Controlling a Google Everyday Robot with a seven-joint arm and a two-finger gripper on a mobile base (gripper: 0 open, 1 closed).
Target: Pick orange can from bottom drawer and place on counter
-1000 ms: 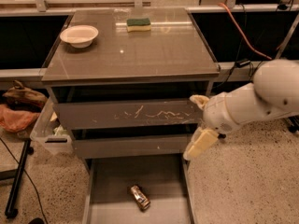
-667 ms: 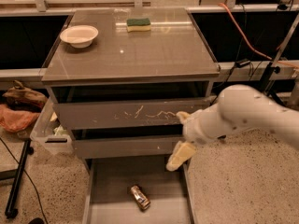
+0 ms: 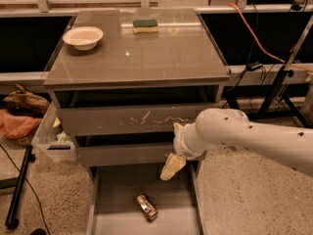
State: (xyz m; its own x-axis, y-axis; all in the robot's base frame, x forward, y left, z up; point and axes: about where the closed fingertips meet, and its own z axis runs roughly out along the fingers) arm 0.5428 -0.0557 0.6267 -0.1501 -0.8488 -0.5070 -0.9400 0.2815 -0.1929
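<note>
The orange can point(image 3: 146, 207) lies on its side on the grey floor of the pulled-out bottom drawer point(image 3: 117, 219), near the middle. My gripper point(image 3: 172, 166) hangs on the white arm just in front of the middle drawer, above the drawer's right part and up and to the right of the can. It is apart from the can and holds nothing that I can see. The glossy counter point(image 3: 161, 58) tops the cabinet above.
A white bowl point(image 3: 83, 36) sits at the counter's left back and a green-and-yellow sponge point(image 3: 145, 25) at its back middle. The scratched upper drawer front point(image 3: 127, 119) is closed. A clear bin point(image 3: 51, 141), cloths and cables lie on the floor at left.
My arm has swung left and down across the cabinet front, bringing the gripper from the cabinet's right side to over the open bottom drawer. The can has not moved.
</note>
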